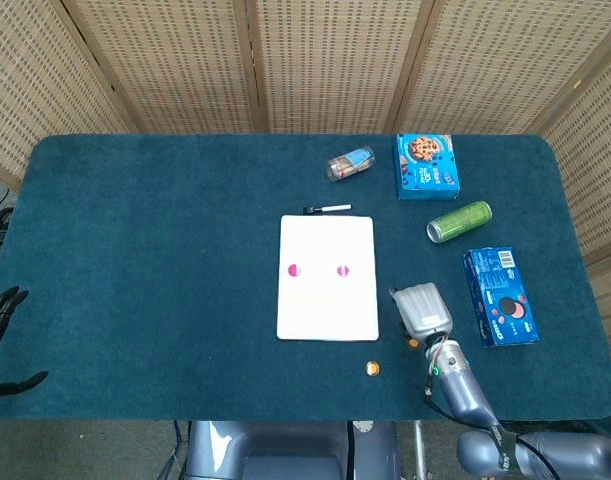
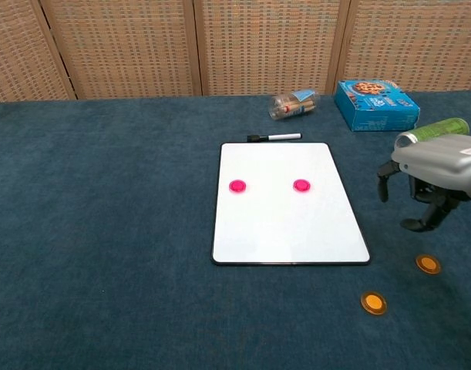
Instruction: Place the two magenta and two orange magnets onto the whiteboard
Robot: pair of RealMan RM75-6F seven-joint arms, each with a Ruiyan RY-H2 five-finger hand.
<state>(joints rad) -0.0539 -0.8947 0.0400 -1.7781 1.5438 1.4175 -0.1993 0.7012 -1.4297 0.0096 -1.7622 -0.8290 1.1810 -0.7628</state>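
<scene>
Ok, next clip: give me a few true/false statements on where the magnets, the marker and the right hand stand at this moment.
1. Two magenta magnets lie on the whiteboard. True.
2. One orange magnet lies on the whiteboard. False: both orange magnets lie on the cloth to its right.
3. The right hand holds a magnet. False: it holds nothing.
4. The marker lies just beyond the whiteboard's far edge. True.
5. The green can stands upright. False: it lies on its side.
</scene>
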